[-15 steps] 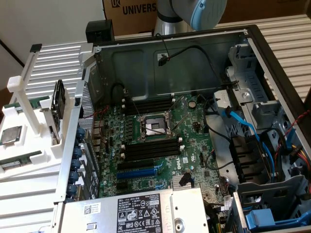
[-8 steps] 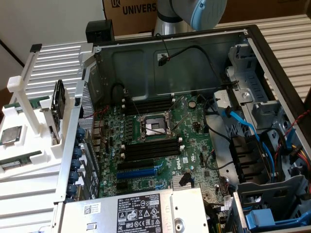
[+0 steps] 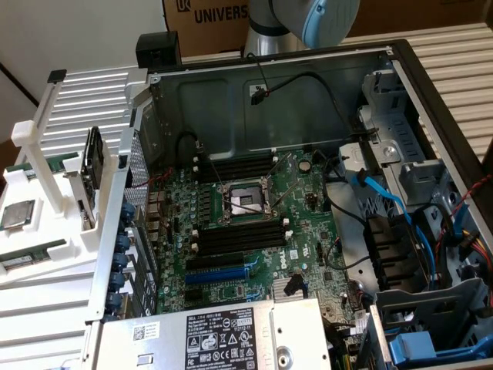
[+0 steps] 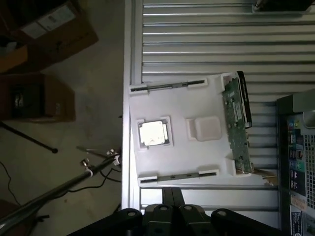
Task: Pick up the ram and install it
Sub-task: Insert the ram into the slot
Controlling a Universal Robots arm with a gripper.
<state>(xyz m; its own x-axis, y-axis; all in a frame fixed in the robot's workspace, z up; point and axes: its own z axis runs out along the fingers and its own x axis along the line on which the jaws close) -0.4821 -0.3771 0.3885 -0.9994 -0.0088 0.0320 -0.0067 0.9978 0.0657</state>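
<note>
Two ram sticks stand on edge in a white holder tray (image 4: pixel 206 103): one ram stick (image 4: pixel 167 86) along one side, the other ram stick (image 4: pixel 172 176) along the opposite side, closest to my gripper (image 4: pixel 172 192). The gripper hangs high above the tray, its fingers together with nothing between them. In the exterior view the tray (image 3: pixel 46 231) sits at the left of the open computer case, with a ram stick (image 3: pixel 31 258) lying in it. The black ram slots (image 3: pixel 237 235) on the motherboard (image 3: pixel 308 200) flank the processor socket (image 3: pixel 243 200).
A silver-topped processor chip (image 4: pixel 153 133) and an upright expansion card (image 4: pixel 236 123) share the tray. The arm (image 3: pixel 308 19) reaches in from the top of the exterior view. Blue and black cables (image 3: pixel 377 193), drive cages and a power supply (image 3: pixel 223 335) crowd the case.
</note>
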